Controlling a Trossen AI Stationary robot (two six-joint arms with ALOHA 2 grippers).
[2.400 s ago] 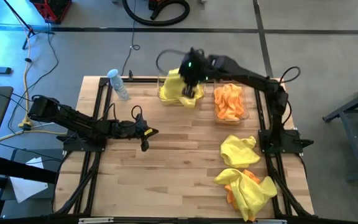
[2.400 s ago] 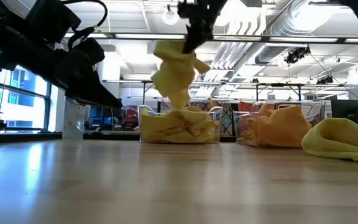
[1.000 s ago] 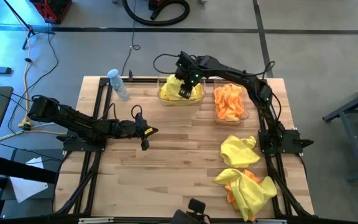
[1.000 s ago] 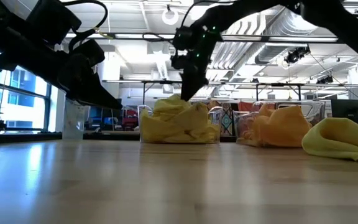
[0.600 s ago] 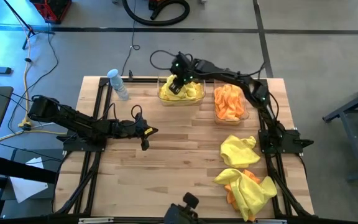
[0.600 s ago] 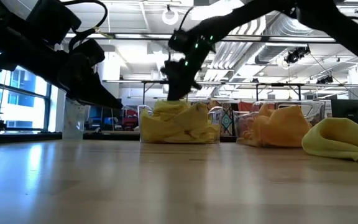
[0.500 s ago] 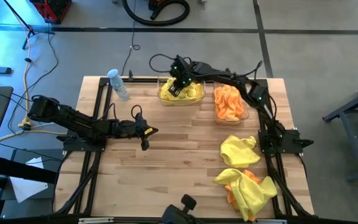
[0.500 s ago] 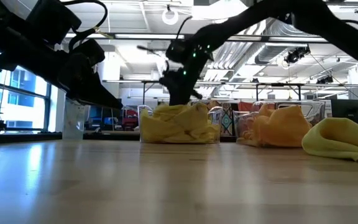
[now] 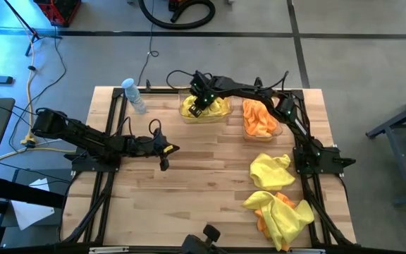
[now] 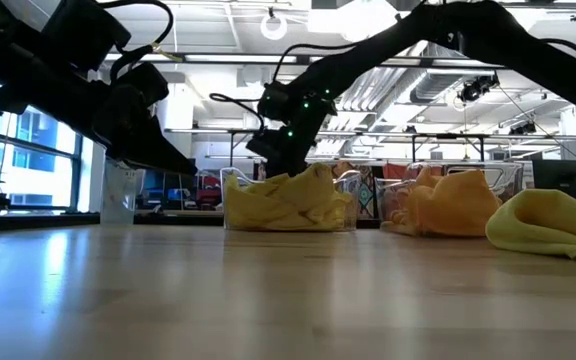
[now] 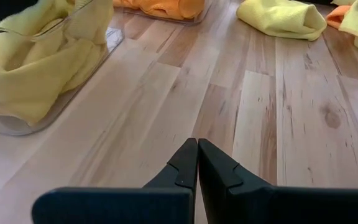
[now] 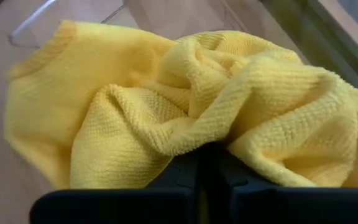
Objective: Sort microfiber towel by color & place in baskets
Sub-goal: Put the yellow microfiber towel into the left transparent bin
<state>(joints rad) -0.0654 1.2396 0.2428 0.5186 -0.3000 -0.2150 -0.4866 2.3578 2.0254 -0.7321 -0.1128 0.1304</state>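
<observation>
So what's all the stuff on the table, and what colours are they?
Baskets: two, clear plastic, side by side at the far edge; one holds yellow towels, the other holds orange towels.
Loose yellow towel: one, on the table's right side.
Towel pile: yellow over orange, near right corner; count cannot be told.
Bottle: one, clear with pale blue cap, far left corner.
Table: one, light wood.
Right end effector: dark, down in the yellow basket, fingers together against a yellow towel.
Left end effector: dark, shut and empty, waiting over the table's left side.
</observation>
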